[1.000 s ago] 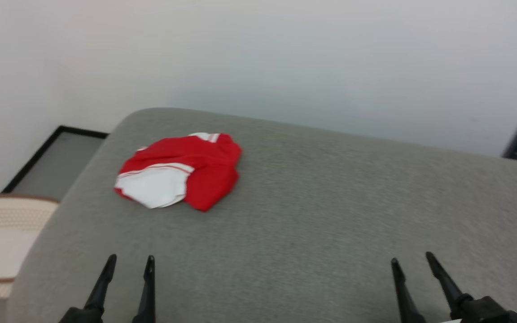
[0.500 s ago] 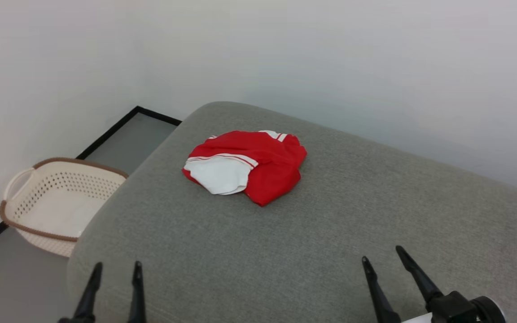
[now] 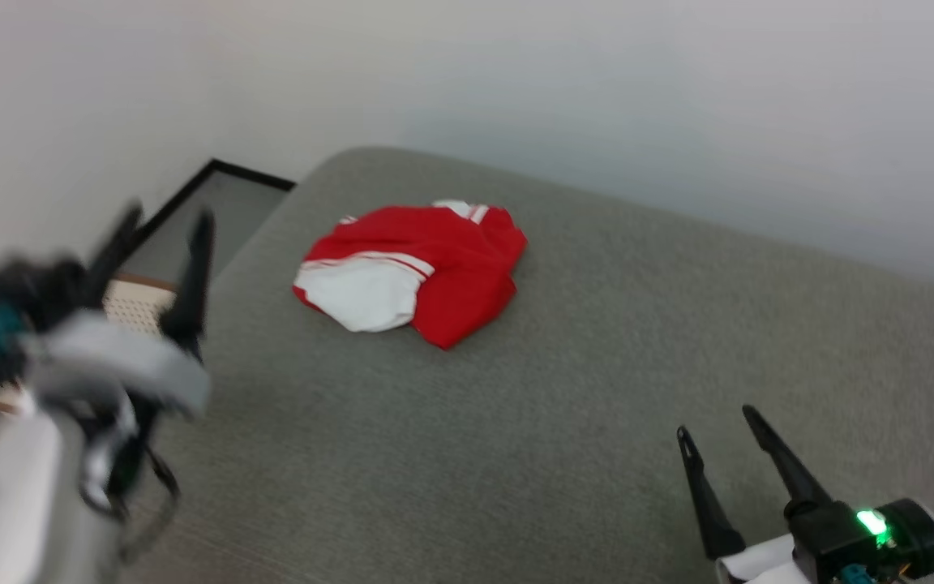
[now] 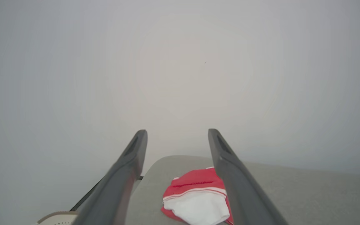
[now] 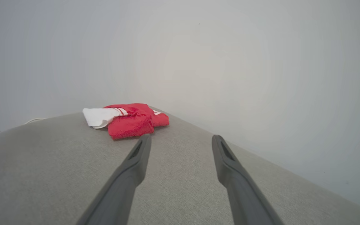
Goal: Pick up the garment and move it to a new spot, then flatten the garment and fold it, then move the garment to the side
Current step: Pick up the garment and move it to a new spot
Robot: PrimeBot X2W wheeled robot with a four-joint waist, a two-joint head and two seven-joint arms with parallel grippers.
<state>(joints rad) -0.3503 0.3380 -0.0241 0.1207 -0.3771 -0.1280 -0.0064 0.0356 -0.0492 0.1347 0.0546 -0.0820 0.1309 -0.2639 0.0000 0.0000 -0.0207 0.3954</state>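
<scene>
Red fabric, crumpled in a loose heap with one white panel edged by thin red-and-white stripes: the garment (image 3: 410, 272) lies near the far left corner of the grey upholstered surface (image 3: 597, 381). Well apart from it, the left gripper (image 3: 170, 213) and the right gripper (image 3: 715, 420) gape, holding nothing.

Item: left gripper (image 4: 177, 132). Two dark fingers (image 4: 127, 170) are seen rising from the lower edge, set well apart, with nothing held between them.
Item: garment (image 4: 195, 190). Bright red, with a white end panel edged by thin red-and-white stripes. It is laid crumpled on the grey padded surface (image 4: 308, 193), and its right side is partly covered by the right-hand finger.
Item: basket (image 4: 58, 217). A pale rim is seen at the lower left, beside the padded surface.
Item: wall (image 4: 180, 62). Plain and pale.
</scene>
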